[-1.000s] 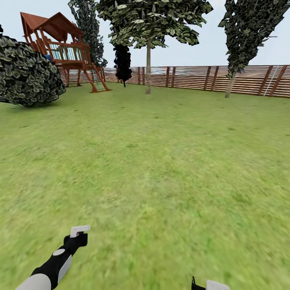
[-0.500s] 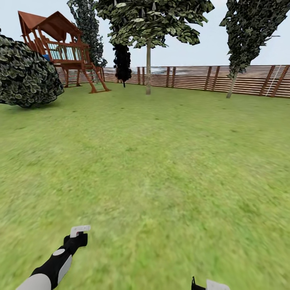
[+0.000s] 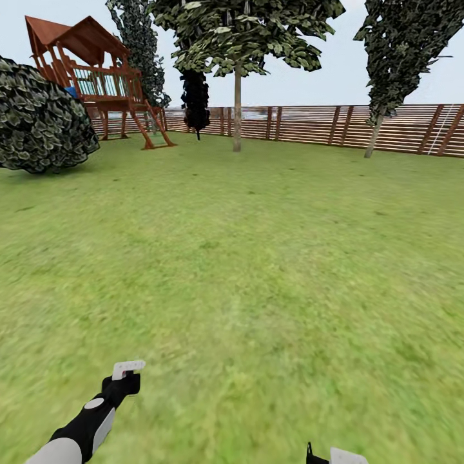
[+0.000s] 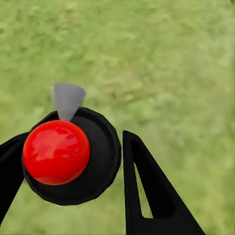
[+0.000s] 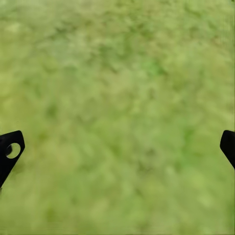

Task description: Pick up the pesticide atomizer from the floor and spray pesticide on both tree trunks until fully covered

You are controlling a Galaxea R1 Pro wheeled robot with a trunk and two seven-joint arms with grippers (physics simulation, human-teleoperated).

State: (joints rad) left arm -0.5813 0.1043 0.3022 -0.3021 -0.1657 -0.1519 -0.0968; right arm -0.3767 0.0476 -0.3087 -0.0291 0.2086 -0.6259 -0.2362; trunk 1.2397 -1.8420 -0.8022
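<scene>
Left wrist view has the left tool (image 4: pixel 73 186) pinching the atomizer (image 4: pixel 68 154), red top up, over the grass (image 3: pixel 258 270). Right tool (image 5: pixel 117 147) hangs spread and empty. A loose pinch could drop the bottle before reaching the far tree (image 3: pixel 237 109).

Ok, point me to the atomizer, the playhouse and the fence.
pesticide atomizer (image 4: pixel 56 152): left wrist view, on its red top.
playhouse (image 3: pixel 84 40): head view, on its brown roof.
fence (image 3: pixel 309 124): head view, on the horizontal slats.
</scene>
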